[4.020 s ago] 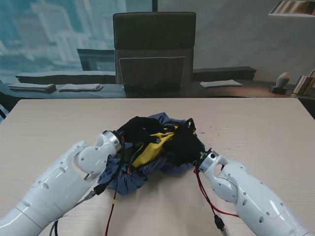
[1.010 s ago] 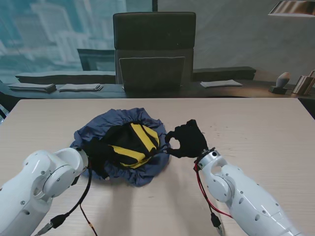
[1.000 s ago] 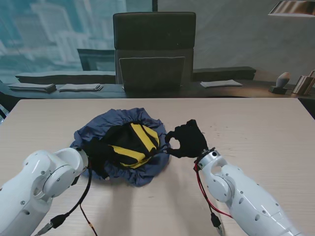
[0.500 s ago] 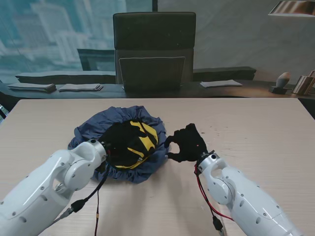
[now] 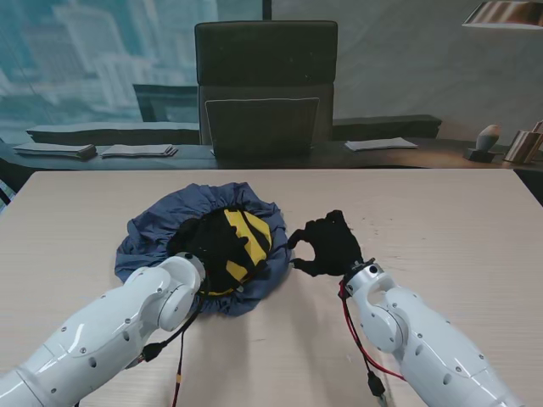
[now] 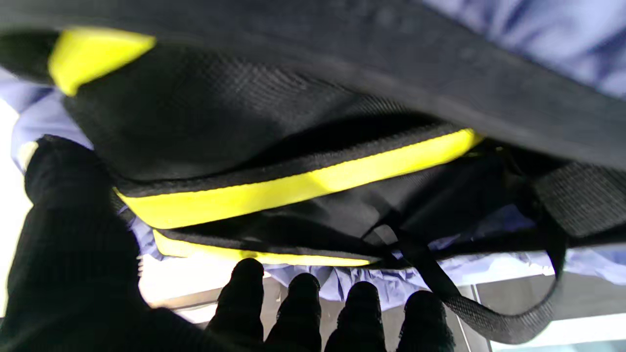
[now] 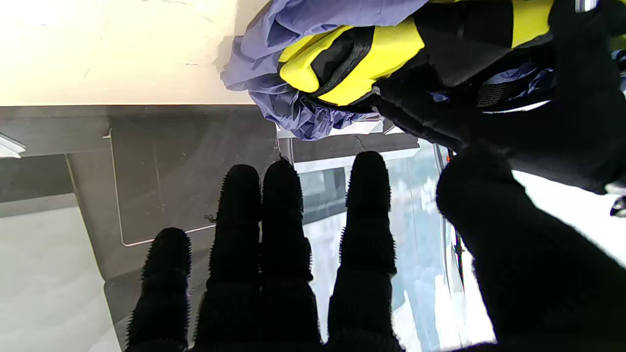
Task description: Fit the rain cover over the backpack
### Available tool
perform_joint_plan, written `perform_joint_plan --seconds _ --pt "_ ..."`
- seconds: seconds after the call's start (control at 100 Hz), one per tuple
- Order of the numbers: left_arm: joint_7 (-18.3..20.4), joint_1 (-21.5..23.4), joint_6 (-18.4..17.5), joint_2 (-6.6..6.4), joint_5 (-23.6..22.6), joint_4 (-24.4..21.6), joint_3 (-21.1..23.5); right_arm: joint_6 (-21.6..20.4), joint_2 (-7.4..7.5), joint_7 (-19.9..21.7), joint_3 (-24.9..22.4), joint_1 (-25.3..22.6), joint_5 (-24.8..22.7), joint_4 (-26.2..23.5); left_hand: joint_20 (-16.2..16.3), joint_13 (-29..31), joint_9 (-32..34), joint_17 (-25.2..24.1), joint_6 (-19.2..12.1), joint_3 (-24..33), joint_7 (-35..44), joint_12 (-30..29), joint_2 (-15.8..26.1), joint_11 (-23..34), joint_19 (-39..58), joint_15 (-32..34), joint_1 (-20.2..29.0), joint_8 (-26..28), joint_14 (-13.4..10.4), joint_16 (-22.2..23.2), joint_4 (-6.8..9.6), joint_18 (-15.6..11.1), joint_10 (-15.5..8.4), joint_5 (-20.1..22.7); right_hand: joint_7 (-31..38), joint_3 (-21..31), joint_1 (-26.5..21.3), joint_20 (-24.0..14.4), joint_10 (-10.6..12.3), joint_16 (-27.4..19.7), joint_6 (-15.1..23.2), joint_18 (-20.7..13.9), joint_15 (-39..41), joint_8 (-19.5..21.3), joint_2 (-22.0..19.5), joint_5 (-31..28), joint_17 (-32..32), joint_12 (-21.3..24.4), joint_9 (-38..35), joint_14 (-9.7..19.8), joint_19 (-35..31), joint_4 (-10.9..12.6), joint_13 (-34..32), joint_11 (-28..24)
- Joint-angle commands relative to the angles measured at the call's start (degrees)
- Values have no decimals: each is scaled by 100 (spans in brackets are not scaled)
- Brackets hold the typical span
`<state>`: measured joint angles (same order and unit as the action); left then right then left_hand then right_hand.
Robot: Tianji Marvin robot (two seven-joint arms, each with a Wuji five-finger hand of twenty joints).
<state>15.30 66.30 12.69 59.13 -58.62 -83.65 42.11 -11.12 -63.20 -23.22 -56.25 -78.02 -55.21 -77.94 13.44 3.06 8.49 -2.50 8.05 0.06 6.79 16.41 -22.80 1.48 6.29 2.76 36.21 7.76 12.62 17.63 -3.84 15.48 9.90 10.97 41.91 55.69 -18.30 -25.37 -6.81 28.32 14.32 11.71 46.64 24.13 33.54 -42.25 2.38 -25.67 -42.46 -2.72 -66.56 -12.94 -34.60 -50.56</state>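
The black and yellow backpack [image 5: 242,242] lies on the table inside the crumpled blue rain cover [image 5: 157,229], whose gathered rim rings it. My left hand [image 5: 208,253] lies on the backpack's near left part. In the left wrist view the thumb [image 6: 73,244] and fingers [image 6: 303,313] are spread, with the backpack [image 6: 220,122] close against them and the cover's hem [image 6: 342,286] beyond. My right hand [image 5: 327,242] hovers open just right of the cover, fingers [image 7: 274,274] apart, facing the backpack [image 7: 371,54], the cover [image 7: 274,73] and the left hand [image 7: 562,107].
A black strap loop [image 6: 489,318] hangs off the backpack by my left hand. A red cable [image 5: 352,326] trails from my right wrist. Beyond the table [image 5: 441,220] stand a dark chair [image 5: 265,85] and a low desk with papers [image 5: 136,151].
Since four seconds ago the cover has been spread out around the backpack. Over the last second my left hand moved down at the backpack and opened wider. The right hand barely moved.
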Motion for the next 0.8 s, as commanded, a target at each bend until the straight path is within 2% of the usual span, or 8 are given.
perform_joint_plan --seconds 0.0,0.06,0.27,0.38,0.49,0.57,0.65,0.79 --pt "52 -116 95 71 293 221 -101 -19 -10 80 12 -10 -3 3 -19 -119 -201 116 278 93 65 217 -157 145 -341 199 244 76 241 129 240 393 209 -183 5 46 53 65 -1 -82 -113 -130 -74 101 -99 170 146 79 100 196 69 198 173 -43" --pt "47 -214 115 80 423 349 -212 -25 -12 70 -7 -16 -1 3 -49 18 -32 313 374 390 522 402 -200 565 -411 624 243 247 366 241 291 505 353 -159 7 16 64 66 -2 -85 -122 -129 -79 109 -116 148 146 83 80 198 69 206 171 -45" --pt "-160 -409 9 158 933 766 -495 -49 -27 34 -66 -34 52 11 -430 862 629 801 460 3048 1981 287 -762 2011 -456 1584 -157 902 386 270 229 415 396 162 -8 -55 74 71 -32 -87 -166 -140 -83 129 -150 97 158 94 46 166 77 248 164 -39" --pt "-202 -508 -57 172 989 909 -629 -74 -29 15 -79 -35 53 9 -641 1491 1329 1298 347 4141 2698 334 -806 2311 -191 1911 291 1287 499 286 191 175 318 576 -22 -90 82 74 -22 -88 -175 -139 -80 142 -176 89 155 97 36 173 80 273 142 -39" --pt "-426 -574 -84 228 1066 1099 -711 -100 -37 -25 -81 -27 64 22 -359 2484 2423 1807 31 4900 3582 455 -479 2653 866 2216 819 1782 490 183 152 -123 85 1239 -24 -104 59 74 -24 -87 -166 -139 -78 152 -163 78 150 96 10 161 78 267 136 -46" --pt "-733 -572 -120 291 1111 1256 -703 -99 -39 -55 -74 -17 57 38 57 3510 3713 2124 -580 4649 4553 1006 -713 2591 2006 2501 1780 1724 227 154 -325 -364 -260 1899 -27 -99 45 75 -19 -86 -164 -146 -73 154 -163 79 149 97 5 169 77 254 120 -44" --pt "-1120 -529 -268 364 1150 1418 -621 -99 -40 -71 -78 -12 51 44 704 4488 5239 2140 -1350 4139 5478 1929 -575 1755 3571 2814 2409 1705 20 314 -444 -520 -701 2539 -23 -99 33 73 -26 -87 -166 -142 -73 151 -168 70 141 98 -8 169 69 232 117 -45" --pt "-1382 -409 -563 442 1412 1468 -387 -122 -36 -111 -134 -28 21 22 1070 4637 5050 1830 -1751 3492 6032 3221 -90 2317 4343 3329 2707 2650 -83 1038 -431 -698 -875 2038 -3 -62 -26 71 -16 -87 -145 -134 -69 124 -144 67 121 100 -29 176 56 158 89 -45"
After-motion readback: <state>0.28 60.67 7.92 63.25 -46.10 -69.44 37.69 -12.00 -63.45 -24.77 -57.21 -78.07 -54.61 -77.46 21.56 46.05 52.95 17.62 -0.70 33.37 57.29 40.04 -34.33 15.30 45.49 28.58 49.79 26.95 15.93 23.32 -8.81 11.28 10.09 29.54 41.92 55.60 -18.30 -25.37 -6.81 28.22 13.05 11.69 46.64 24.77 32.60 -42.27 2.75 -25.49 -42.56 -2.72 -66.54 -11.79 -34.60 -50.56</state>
